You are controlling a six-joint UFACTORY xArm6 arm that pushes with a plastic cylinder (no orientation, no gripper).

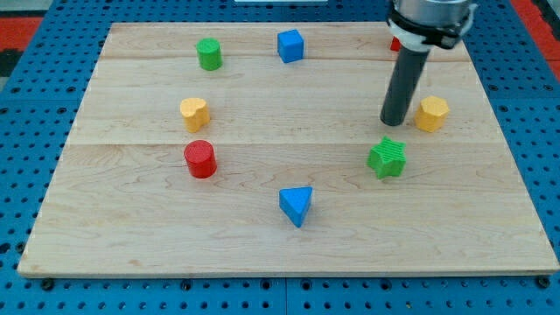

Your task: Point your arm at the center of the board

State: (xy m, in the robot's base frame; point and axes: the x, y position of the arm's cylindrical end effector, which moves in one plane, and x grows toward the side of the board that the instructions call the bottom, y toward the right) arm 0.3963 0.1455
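Note:
My tip [394, 122] rests on the wooden board [289, 241] at the view's right. It stands just left of the yellow hexagon block [430, 114] and just above the green star block [387, 157], touching neither. The board's middle lies to the tip's left. A red block [395, 43] peeks out behind the rod at the view's top right, mostly hidden.
A green cylinder [209, 54] and a blue cube [290, 45] sit near the top edge. A yellow heart block [194, 114] and a red cylinder [200, 159] sit at the left. A blue triangle block [297, 206] sits at lower centre.

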